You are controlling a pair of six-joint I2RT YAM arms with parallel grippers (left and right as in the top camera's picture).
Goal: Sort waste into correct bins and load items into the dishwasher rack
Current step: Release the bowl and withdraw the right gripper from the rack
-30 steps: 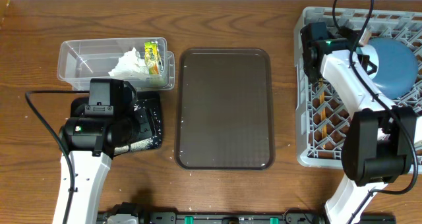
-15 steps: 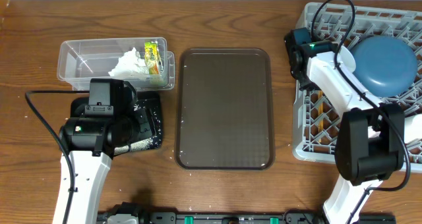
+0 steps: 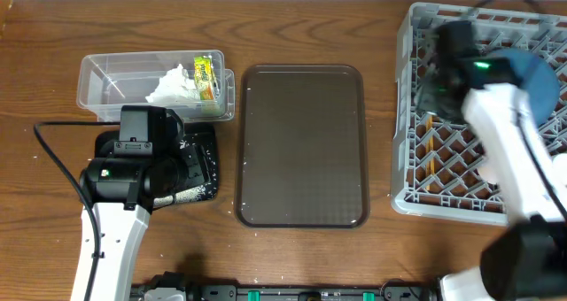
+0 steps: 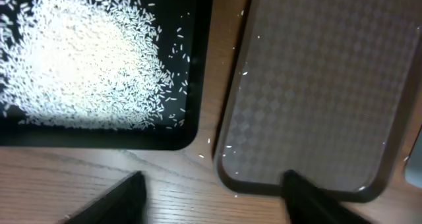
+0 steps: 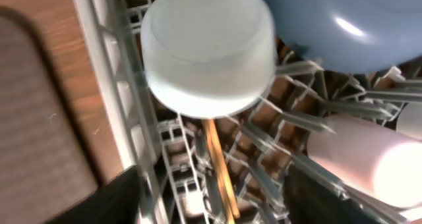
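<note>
Right wrist: white bowl upside-down in grey rack; left tool, right tool both apart.

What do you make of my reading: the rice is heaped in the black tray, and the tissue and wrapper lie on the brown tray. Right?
Not quite. The rice is indeed heaped in the black tray, but the tissue and wrapper lie in the clear tub, not on the brown tray. The overhead view shows this.
</note>
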